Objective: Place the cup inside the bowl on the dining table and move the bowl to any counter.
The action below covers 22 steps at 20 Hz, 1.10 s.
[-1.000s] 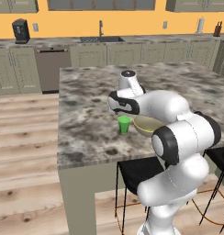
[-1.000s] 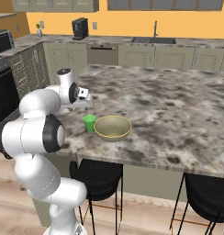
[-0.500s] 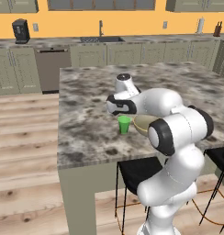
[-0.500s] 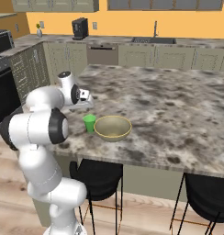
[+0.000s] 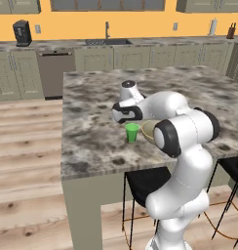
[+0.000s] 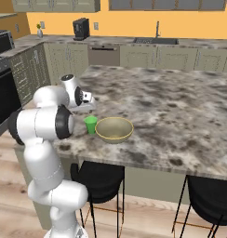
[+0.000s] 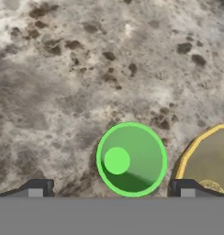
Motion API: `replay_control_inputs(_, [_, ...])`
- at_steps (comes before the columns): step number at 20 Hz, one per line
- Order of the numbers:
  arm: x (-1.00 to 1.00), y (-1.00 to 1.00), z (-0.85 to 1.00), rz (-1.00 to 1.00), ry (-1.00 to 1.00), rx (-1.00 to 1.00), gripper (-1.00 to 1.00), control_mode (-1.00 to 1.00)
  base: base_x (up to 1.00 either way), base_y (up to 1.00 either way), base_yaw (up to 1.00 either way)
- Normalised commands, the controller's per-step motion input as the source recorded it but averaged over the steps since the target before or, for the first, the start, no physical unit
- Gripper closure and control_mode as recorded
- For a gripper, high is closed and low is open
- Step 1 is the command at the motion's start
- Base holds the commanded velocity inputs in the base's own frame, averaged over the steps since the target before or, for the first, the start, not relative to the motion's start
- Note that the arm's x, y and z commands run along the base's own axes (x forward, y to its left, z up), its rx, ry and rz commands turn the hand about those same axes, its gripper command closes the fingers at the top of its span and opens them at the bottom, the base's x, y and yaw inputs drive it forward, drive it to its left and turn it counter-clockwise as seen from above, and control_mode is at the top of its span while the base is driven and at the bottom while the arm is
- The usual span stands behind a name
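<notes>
The small bright green cup [image 5: 132,132] stands upright on the dining table [image 5: 91,122] near its front edge, just left of the olive-yellow bowl [image 6: 114,129]. In the left base view my arm hides most of the bowl [image 5: 148,130]. My gripper [image 6: 90,108] hangs open a little above the cup [image 6: 90,124], pointing down. In the hand view the cup [image 7: 131,158] lies between my two fingertips [image 7: 38,188], empty inside, with the bowl's rim [image 7: 189,153] at the right. Nothing is held.
Black stools [image 6: 99,174] stand under the table's near edge. The long counter [image 5: 155,43] over sage-green cabinets runs along the back wall with a sink and a coffee machine [image 5: 22,32]. A wood floor lies left of the table.
My hand has come down and away from the table's near edge, ending over the cup. Its jaws stay open. The cup and bowl have not moved.
</notes>
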Motion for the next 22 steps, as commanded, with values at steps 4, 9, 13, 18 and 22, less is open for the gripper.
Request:
replay_control_inputs(4, [0.03, 0.16, -0.05, 0.01, 0.00, 0.00, -1.00, -1.00, 0.00, 0.00, 0.00])
replay_control_inputs(9, [0.00, 0.21, -0.09, 0.01, 0.00, 0.00, -1.00, -1.00, 0.00, 0.00, 0.00])
replay_control_inputs(13, [0.00, 0.07, -0.22, 0.00, 0.00, 0.00, -1.00, -1.00, 0.00, 0.00, 0.00])
replay_control_inputs(18, [0.00, 0.00, -0.21, 0.00, 0.00, 0.00, -1.00, -1.00, 0.00, 0.00, 0.00])
replay_control_inputs(22, [0.00, 0.00, -0.15, 0.00, 0.00, 0.00, -1.00, -1.00, 0.00, 0.00, 0.00])
